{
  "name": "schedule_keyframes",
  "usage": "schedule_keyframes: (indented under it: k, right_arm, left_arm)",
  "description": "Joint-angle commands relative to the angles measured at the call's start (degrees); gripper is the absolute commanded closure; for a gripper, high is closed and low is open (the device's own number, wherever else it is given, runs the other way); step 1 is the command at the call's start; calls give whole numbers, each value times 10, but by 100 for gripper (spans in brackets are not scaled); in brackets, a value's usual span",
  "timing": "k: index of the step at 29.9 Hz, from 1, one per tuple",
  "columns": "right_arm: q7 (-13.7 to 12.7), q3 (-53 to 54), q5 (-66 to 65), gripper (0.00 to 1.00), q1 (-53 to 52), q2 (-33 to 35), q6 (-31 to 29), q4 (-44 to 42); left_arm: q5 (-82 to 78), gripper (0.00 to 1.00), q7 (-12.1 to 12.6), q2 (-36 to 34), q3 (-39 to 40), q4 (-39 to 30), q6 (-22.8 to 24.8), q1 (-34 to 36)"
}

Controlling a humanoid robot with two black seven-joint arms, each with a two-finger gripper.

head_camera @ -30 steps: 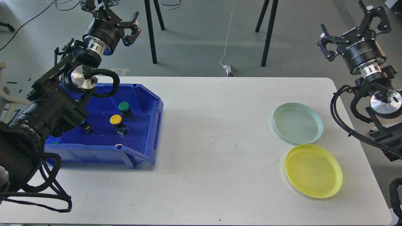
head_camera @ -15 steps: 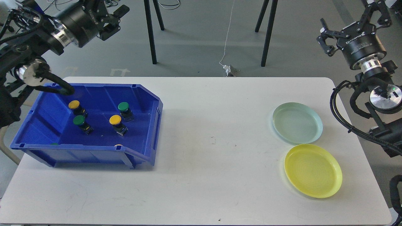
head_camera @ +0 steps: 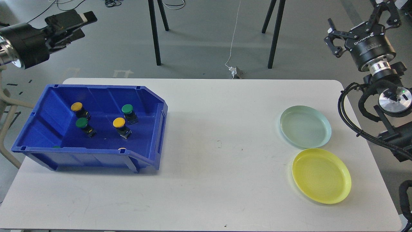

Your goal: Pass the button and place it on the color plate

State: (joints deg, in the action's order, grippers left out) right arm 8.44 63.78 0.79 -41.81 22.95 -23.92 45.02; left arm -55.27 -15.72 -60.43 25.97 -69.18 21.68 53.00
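1. Left gripper (head_camera: pixel 75 23), matte black metal, hangs over the floor beyond the bin; seen side-on, so I cannot tell how its fingers stand.
2. Right gripper (head_camera: pixel 362 21) sits raised off the table's right edge, linkage fingers spread, holding nothing.
3. Glossy blue plastic bin (head_camera: pixel 151 129) holds round-capped buttons: yellow button (head_camera: pixel 118 122), green button (head_camera: pixel 127 109), another green (head_camera: pixel 81 122), another yellow (head_camera: pixel 76 106).
4. Smooth round pale green plate (head_camera: pixel 305 126) and yellow plate (head_camera: pixel 321 175) lie near each other on the white table (head_camera: pixel 209 167).
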Motion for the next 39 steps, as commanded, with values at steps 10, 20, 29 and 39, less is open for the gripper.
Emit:
schedule_keyframes:
  k: [10,20,29,39]
  right_arm:
    - [0,-3,0,1,-1,0,1,0]
    - [0,-3,0,1,-1,-1,1,0]
    - [0,-2,0,1,-1,-5,1,0]
    - [0,-2,0,1,2,-5,1,-1]
  left_arm:
    - [-238,7,0,1,-87,27,-39,-14]
    - [-331,9,-1,64,-171,125,-90,-24]
    - [-335,13,-2,131,-227,208,-101,-33]
    - [-335,16,-5,178,-234,274,-111,-47]
